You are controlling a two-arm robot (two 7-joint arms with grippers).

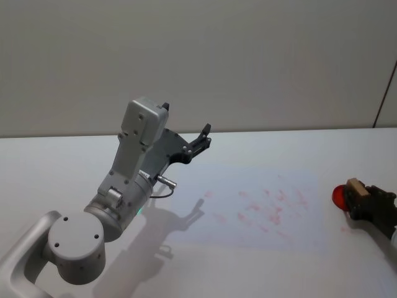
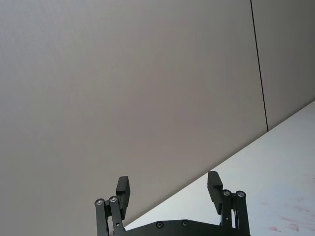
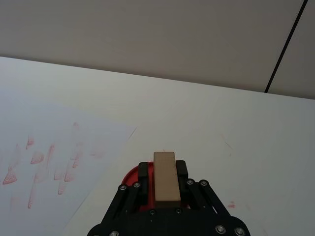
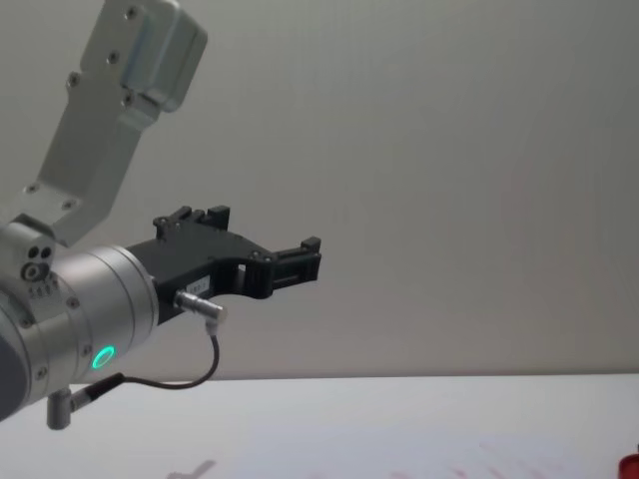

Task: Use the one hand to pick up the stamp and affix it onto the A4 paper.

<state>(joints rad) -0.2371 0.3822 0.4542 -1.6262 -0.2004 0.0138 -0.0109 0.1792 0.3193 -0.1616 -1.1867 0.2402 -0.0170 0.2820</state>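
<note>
The stamp (image 1: pixel 355 186) is a small wood-coloured block, and my right gripper (image 1: pixel 358 197) is shut on it at the table's right side. In the right wrist view the stamp (image 3: pixel 165 177) stands upright between the black fingers (image 3: pixel 143 171), directly over a red ink pad (image 3: pixel 129 178). Whether its base touches the pad is hidden. The A4 paper (image 1: pixel 248 205) lies flat left of the pad, covered with faint red marks (image 3: pixel 49 167). My left gripper (image 1: pixel 203 138) hangs open in the air above the paper's far left corner, holding nothing.
The red ink pad (image 1: pixel 339 197) sits just off the paper's right edge. The white table (image 1: pixel 74 180) runs back to a plain beige wall. My left arm (image 4: pixel 90 289) is raised and bulky over the table's left half.
</note>
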